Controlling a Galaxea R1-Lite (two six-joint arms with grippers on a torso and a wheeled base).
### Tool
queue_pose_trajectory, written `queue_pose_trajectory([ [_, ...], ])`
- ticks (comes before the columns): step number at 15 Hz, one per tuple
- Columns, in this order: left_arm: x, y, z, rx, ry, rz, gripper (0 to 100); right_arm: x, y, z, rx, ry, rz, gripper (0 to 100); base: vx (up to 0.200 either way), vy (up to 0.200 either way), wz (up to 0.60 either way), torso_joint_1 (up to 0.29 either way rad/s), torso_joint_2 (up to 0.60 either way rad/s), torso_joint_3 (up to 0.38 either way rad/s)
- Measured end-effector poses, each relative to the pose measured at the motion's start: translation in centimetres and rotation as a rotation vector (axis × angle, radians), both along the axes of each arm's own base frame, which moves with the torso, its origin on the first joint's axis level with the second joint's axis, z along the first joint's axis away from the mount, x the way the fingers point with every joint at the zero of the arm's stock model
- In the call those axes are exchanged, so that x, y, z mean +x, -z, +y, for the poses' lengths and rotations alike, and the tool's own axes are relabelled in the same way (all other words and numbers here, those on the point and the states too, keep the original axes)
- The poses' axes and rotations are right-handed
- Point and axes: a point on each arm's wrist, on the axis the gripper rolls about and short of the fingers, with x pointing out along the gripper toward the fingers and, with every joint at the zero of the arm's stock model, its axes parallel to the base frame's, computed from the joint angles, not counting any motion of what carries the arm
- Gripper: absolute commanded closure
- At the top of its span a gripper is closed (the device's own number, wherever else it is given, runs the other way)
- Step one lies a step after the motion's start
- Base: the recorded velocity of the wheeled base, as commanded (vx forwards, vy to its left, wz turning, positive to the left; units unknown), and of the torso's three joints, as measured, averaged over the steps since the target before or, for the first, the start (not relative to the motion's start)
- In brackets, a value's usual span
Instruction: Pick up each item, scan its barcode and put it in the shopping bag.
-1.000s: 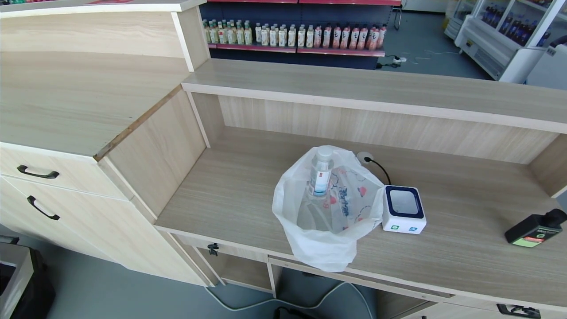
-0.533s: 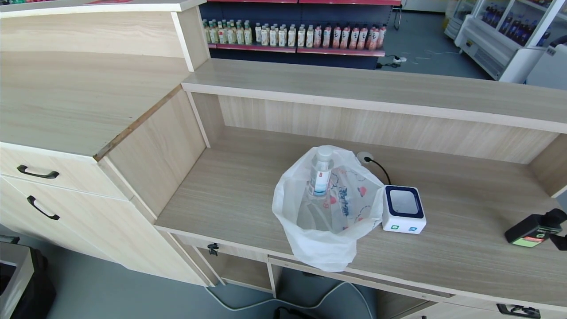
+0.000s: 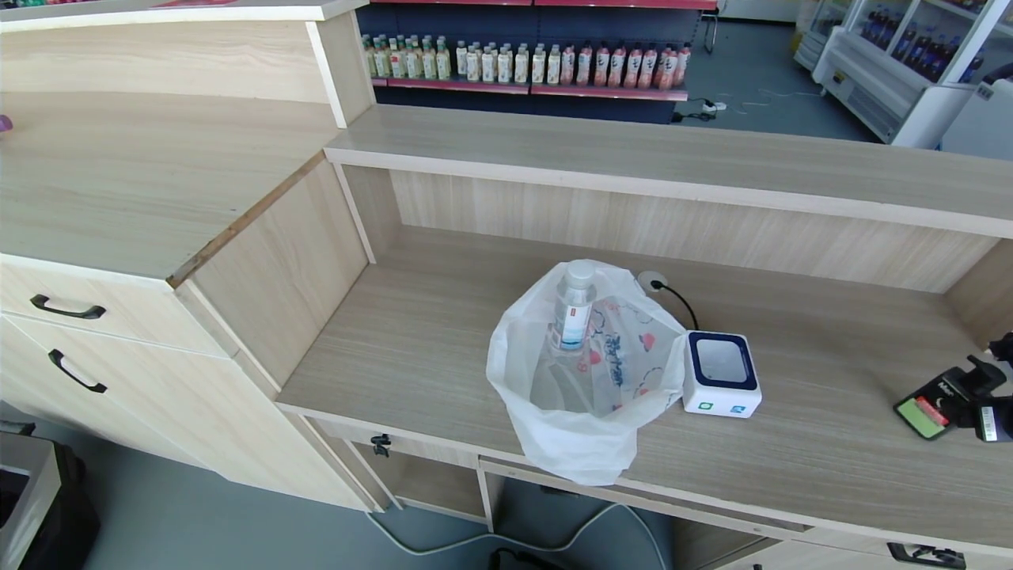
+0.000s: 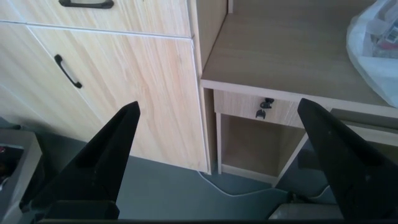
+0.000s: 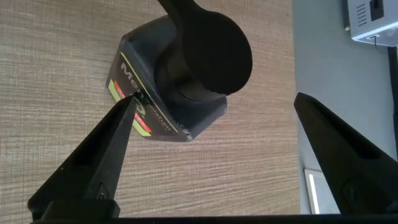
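Note:
A black bottle [image 3: 934,405] with a green and red label is on the counter at the far right, tilted. My right gripper [image 3: 981,396] is at its cap end. In the right wrist view the gripper [image 5: 214,99] is open, its fingers wide on either side of the black bottle [image 5: 168,106], the left one touching it. The white shopping bag [image 3: 578,443] stands open mid-counter with a clear water bottle [image 3: 573,313] upright inside. Right of the bag sits the white barcode scanner [image 3: 720,372]. My left gripper [image 4: 219,104] hangs open over the floor beside the counter, holding nothing.
The counter [image 3: 443,348] has a raised back ledge and a side wall on the left. A tall cabinet with drawer handles [image 3: 67,309] stands to the left. The scanner's cable [image 3: 677,299] runs to a hole behind the bag.
My right gripper came in from the right edge to the black bottle. The bottle shifted slightly and turned, its label now at a different angle. Bag and scanner have not moved.

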Motion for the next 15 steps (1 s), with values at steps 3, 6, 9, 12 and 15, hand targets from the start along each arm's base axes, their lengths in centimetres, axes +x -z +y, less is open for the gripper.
queue_pose_trajectory([
  [3,0.0,0.0,0.0,0.000,0.000,0.000,0,0.3,0.2,0.4,0.011,-0.011,0.001,0,0.000,0.000,0.00,0.000,0.00,0.000],
  [6,0.0,0.0,0.0,0.000,0.000,0.000,0,0.8,0.4,0.9,0.063,-0.009,-0.020,0,0.000,0.000,0.00,0.000,0.00,0.000],
  [9,0.0,0.0,0.0,0.000,0.000,0.000,0,1.2,0.8,1.3,0.073,-0.024,-0.016,0,0.000,0.000,0.00,0.000,0.00,0.000],
  [12,0.0,0.0,0.0,0.000,0.000,0.000,0,1.7,1.1,1.8,0.075,-0.044,-0.009,100,0.000,0.000,0.00,0.000,0.00,0.000],
  [15,0.0,0.0,0.0,0.001,-0.001,0.000,0,2.0,1.1,2.2,0.068,-0.058,-0.007,100,0.000,0.000,0.00,0.000,0.00,0.000],
])
